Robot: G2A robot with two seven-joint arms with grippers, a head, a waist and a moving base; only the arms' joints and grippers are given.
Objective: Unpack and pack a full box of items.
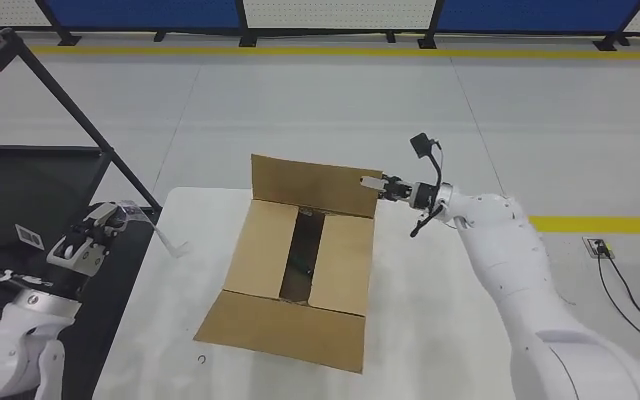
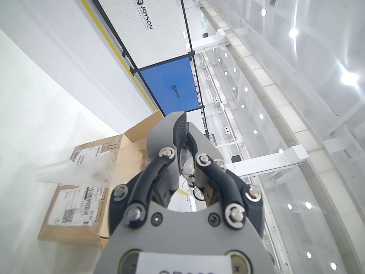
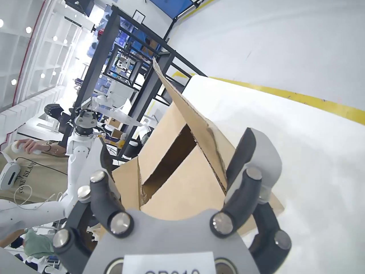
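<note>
Cardboard box stands at the middle of a white tabletop. Its far flap stands upright. The two side flaps lie folded inward over the opening, with a narrow dark gap between them. Something dark shows through the gap, too small to make out. The near flap is folded outward and slopes down toward the front of the tabletop.

The right gripper is at the upper right corner of the far flap. In the right wrist view its jaws stand spread wide, one on each side of the flap's raw corrugated edge. That edge runs close to one finger and well apart from the other.

The left gripper is off to the left, just beyond the tabletop's left edge and well apart from the box. Its jaws are pressed together on a clear plastic bag. The bag trails from the fingertips toward the tabletop, and its free end hangs near the left edge. In the left wrist view the bag looks cloudy and pale, and it crosses in front of the box's labelled side.
</note>
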